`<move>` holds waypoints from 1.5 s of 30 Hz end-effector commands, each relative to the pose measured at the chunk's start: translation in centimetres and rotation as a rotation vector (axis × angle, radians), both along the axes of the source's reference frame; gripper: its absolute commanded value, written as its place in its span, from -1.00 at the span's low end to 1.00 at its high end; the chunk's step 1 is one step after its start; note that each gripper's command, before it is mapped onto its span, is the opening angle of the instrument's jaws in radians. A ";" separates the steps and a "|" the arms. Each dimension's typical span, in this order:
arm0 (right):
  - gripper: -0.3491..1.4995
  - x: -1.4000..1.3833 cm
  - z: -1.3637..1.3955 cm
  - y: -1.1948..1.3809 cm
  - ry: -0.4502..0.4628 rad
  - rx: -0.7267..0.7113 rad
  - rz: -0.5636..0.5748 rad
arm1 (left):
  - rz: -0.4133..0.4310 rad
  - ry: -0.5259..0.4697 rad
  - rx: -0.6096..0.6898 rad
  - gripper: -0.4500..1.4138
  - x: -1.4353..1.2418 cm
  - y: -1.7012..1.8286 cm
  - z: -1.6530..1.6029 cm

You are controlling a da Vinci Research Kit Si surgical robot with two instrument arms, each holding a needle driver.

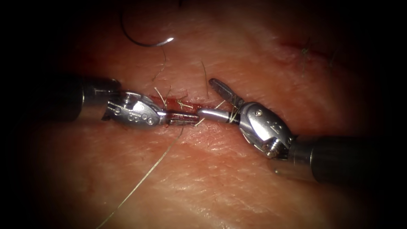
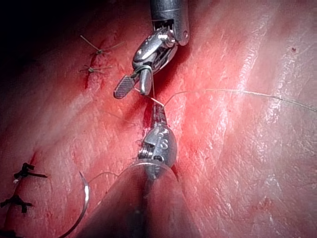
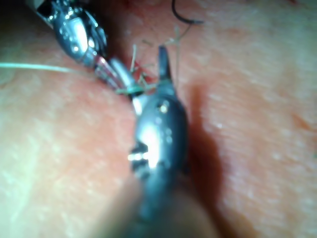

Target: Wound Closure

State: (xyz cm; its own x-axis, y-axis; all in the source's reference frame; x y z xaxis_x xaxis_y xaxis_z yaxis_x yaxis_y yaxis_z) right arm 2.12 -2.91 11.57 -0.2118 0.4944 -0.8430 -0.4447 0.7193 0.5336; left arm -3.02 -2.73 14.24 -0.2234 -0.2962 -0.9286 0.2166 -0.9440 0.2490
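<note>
The cut point(image 1: 180, 106) runs across the tissue point(image 1: 237, 186) with red fluid in it. My left tool point(image 1: 190, 118) reaches in from the left, its jaws shut on the thread point(image 1: 146, 174) right at the cut. That thread trails down and to the left over the tissue. My right tool point(image 1: 206, 97) stands open, one jaw lifted, the other meeting the left tool's tip; thread crosses the base of its jaws. The curved needle point(image 1: 142, 41) lies loose on the tissue, above and left of the cut, held by neither tool. The needle point(image 2: 85, 196) also rests beside the left shaft.
Short pale thread ends point(image 1: 160, 96) stick up around the cut. Finished stitches point(image 2: 96, 50) sit beyond the right tool, and dark knots point(image 2: 22, 173) lie near the needle. Another small closed wound point(image 1: 303, 50) marks the tissue at the upper right.
</note>
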 end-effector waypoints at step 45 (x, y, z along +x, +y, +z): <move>-1.00 0.18 0.13 -0.14 -0.458 -0.058 0.089 | -0.062 0.047 0.041 -1.00 0.15 0.39 -0.19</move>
